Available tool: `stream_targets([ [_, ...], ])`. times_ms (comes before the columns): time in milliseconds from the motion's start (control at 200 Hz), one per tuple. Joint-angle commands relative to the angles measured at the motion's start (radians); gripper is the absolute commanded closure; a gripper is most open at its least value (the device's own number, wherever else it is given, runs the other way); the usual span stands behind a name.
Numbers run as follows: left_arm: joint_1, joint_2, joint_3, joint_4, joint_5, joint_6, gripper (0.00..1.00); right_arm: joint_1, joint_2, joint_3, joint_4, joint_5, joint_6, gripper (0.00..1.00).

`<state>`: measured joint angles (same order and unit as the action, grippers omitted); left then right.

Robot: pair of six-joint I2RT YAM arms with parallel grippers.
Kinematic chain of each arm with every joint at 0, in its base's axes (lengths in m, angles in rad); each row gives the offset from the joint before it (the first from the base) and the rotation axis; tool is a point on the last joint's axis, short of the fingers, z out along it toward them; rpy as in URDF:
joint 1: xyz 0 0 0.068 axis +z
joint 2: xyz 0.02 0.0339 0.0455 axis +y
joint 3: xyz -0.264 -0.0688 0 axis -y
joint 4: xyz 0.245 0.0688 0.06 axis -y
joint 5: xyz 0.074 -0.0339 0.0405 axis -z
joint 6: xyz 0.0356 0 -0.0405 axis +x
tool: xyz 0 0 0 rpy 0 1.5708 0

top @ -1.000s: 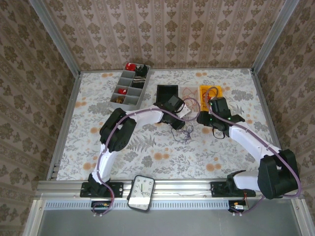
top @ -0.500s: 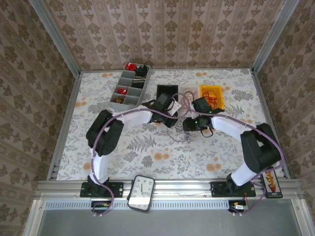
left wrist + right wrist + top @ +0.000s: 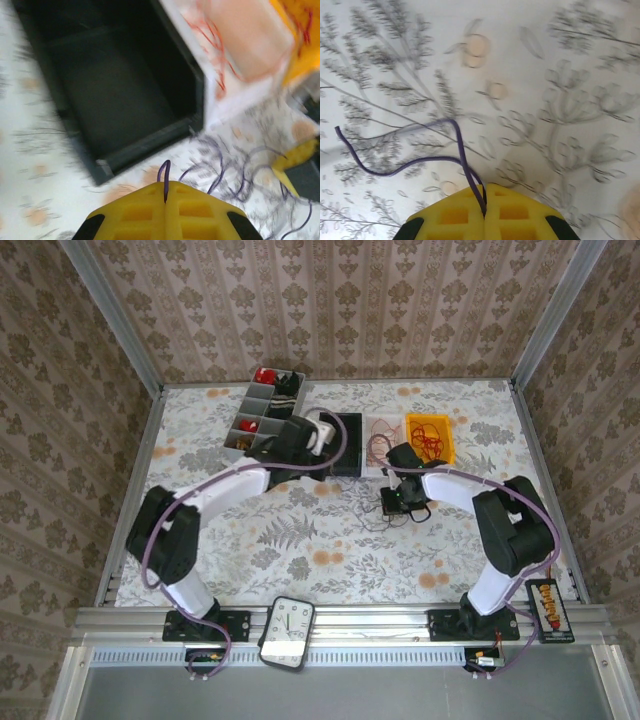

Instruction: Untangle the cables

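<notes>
Near the black bin [image 3: 150, 142], the left hand [image 3: 165, 196] is clamped on a purple cable [image 3: 167, 175]; the right hand [image 3: 484, 200] pinches one too.

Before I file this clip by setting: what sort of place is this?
Probably a robot test booth: wallpapered panels box in a flowered table, with two arms bolted to a metal rail.

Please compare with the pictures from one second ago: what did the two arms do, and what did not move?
The left tool swung left, over towards the black bin, and closed on a purple cable. The right tool left the yellow bin, came nearer and leftwards to mid-table, and closed on purple cable too. Both bins, the grey tray and the clock stayed put.
</notes>
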<state>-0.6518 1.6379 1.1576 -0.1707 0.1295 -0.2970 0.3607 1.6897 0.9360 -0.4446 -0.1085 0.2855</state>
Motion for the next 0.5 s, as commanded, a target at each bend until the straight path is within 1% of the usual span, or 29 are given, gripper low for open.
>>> stream_targets([
  [0,0.065,-0.118,-0.067,0.123,-0.045,-0.14,1.0,-0.052,-0.053,-0.045,-0.005,0.038,0.052,1.0],
  [150,0.123,-0.209,-0.086,0.167,0.018,-0.16,1.0,-0.105,-0.072,-0.076,0.01,0.023,0.081,1.0],
  [245,0.153,-0.246,-0.07,0.173,0.065,-0.153,1.0,-0.114,-0.074,-0.08,0.015,0.018,0.085,1.0],
  [310,0.17,-0.268,-0.04,0.158,0.07,-0.131,1.0,-0.115,-0.073,-0.08,0.015,0.016,0.083,1.0],
  [425,0.174,-0.246,0.057,0.104,0.084,-0.074,1.0,-0.114,-0.073,-0.08,0.018,0.013,0.081,1.0],
  [495,0.173,-0.212,0.109,0.088,0.085,-0.076,1.0,-0.115,-0.071,-0.078,0.02,0.009,0.08,1.0],
])
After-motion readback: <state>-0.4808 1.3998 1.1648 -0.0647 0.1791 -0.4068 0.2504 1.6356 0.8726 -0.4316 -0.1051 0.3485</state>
